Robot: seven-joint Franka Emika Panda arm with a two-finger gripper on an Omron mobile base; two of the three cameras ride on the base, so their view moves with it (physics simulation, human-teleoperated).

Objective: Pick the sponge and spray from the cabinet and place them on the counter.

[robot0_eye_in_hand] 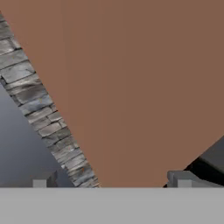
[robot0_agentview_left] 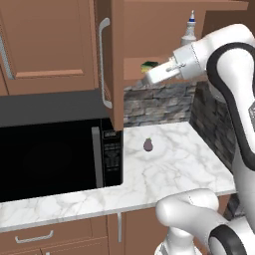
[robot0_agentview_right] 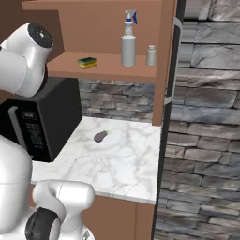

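Stone backsplash is seen behind the table (robot0_agentview_right: pixel 123 161). On the cabinet (robot0_agentview_right: pixel 165 61) shelf lie the sponge (robot0_agentview_right: pixel 87 62) and spray (robot0_agentview_right: pixel 128 41), apart. Jaws stand wide, empty. Sponge is judged light, soft; best pinched across its short sides.

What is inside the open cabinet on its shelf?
On the cabinet shelf: the sponge, the spray and a small white shaker. The arm covers part of the shelf in the left base view.

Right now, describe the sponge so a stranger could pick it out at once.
Look at the open brown cabinet above the counter; on its shelf lies the sponge, left of the spray. It is the low yellow block topped dark green; its neighbours are upright bottles.
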